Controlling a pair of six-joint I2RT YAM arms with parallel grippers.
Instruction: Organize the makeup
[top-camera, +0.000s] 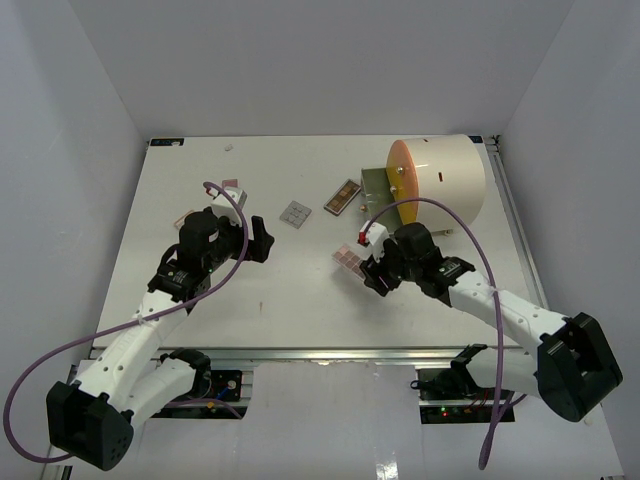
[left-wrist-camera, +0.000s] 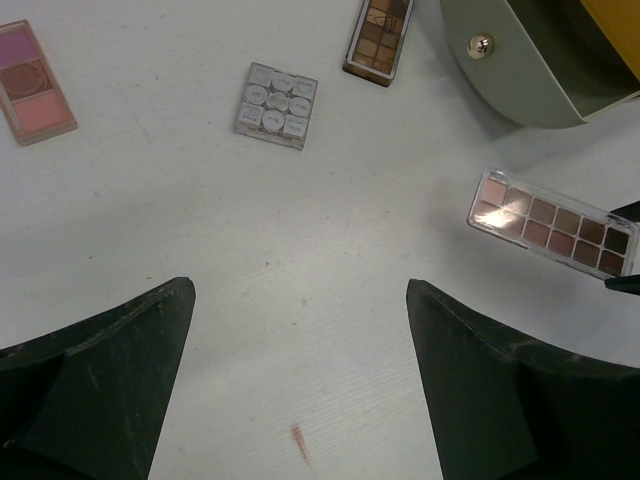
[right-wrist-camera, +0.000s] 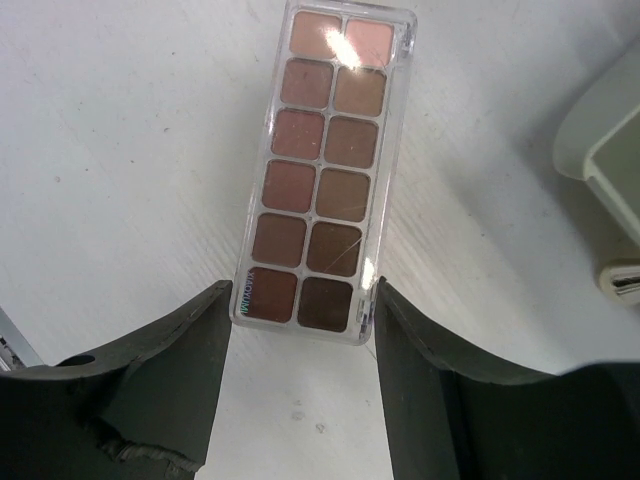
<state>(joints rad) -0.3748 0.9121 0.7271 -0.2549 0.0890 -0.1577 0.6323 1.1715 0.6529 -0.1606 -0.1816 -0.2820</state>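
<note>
1. Right gripper (right-wrist-camera: 300, 290) sat low over the table (top-camera: 200, 300). Its jaws straddled the near end of the nude palette (right-wrist-camera: 320, 170). Both fingers looked to be against the case. They were pinching it.
2. Left gripper (left-wrist-camera: 298, 290) hung above bare tabletop left of centre. Its jaws were spread wide with nothing between them.
3. At the far right of the table, the drum (top-camera: 450, 175) lay on its side with its orange front facing left.
4. A pale green drawer (left-wrist-camera: 520, 80) with a small brass knob stuck out from that front.
5. The nude palette was held tilted above the table, on the near side of the drum and apart from it. It had two rows of six pans under a clear lid, running from pale pink at the far end to dark brown between the fingers.
6. The brown palette (left-wrist-camera: 378, 38) lay tilted just beside the drawer, on its left.
7. The pink palette (left-wrist-camera: 35, 85) lay at the far left, well apart from the others. From the top camera the left arm's cable crossed part of it.
8. The grey palette (left-wrist-camera: 276, 104), a small square of round pans, lay between the pink and brown ones, nearer the brown.
9. A faint reddish smudge (left-wrist-camera: 298, 442) marked the table between the left fingers.
</note>
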